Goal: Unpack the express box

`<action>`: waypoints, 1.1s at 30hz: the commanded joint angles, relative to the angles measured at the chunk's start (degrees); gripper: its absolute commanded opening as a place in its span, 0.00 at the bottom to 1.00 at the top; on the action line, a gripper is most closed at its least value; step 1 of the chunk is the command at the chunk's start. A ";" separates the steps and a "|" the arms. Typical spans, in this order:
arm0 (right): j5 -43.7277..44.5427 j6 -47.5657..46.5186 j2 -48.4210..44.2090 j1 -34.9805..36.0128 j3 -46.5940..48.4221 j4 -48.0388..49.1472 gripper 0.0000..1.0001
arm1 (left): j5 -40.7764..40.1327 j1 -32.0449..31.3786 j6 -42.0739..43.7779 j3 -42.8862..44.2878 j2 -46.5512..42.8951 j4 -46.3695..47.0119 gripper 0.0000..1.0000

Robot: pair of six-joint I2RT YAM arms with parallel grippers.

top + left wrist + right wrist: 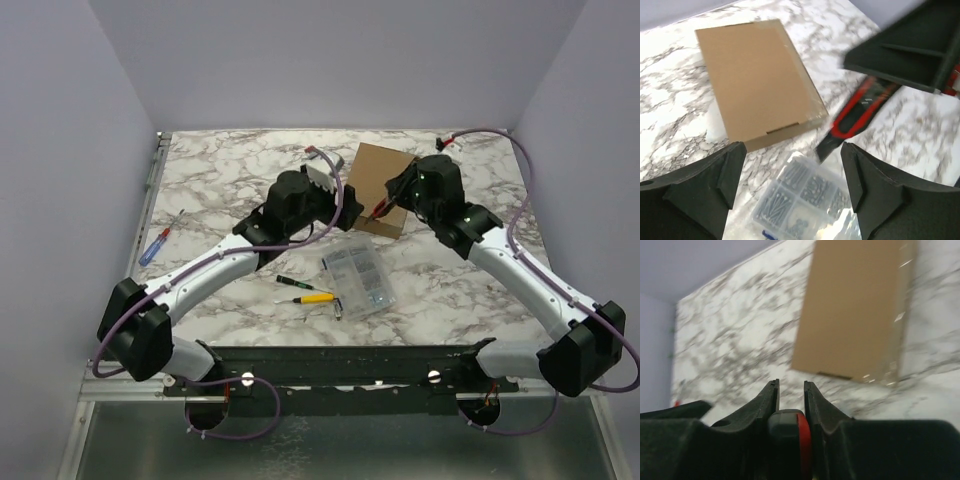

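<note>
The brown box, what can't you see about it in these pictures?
Inside the box: every view, because it is shut.
Its right side: top view, the right gripper covers it.
Its far end: right wrist view, cut off by the top edge.
Blade of the cutter: left wrist view, too blurred.

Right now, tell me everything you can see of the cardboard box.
The cardboard box is flat, rectangular, plain brown, no label showing. Its lid is shut, with a tab slot at one short edge and shiny clear tape along a long edge. It lies flat on the marble table, toward the far side. Only the table seems to touch it; the red cutter in the right hand hangs just off its corner.
</note>
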 commanded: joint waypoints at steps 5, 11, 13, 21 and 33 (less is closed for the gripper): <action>11.61 -22.24 1.00 -15.55 0.27 -2.64 0.00 | 9.28 14.19 -35.18 10.07 18.13 1.36 0.83; 10.87 -22.87 9.51 -20.21 2.29 -2.31 0.00 | 7.83 14.57 -35.34 22.95 34.03 0.87 0.81; 9.98 -22.50 12.39 -20.34 2.68 -1.07 0.00 | 8.07 14.78 -35.19 26.61 38.53 -0.17 0.81; 6.32 -21.30 19.45 -20.30 3.96 3.16 0.00 | 11.98 14.38 -31.82 33.98 48.29 -0.95 0.76; 5.11 -21.64 20.65 -20.23 2.30 4.69 0.00 | 15.68 8.29 -31.26 35.15 52.46 -1.73 0.70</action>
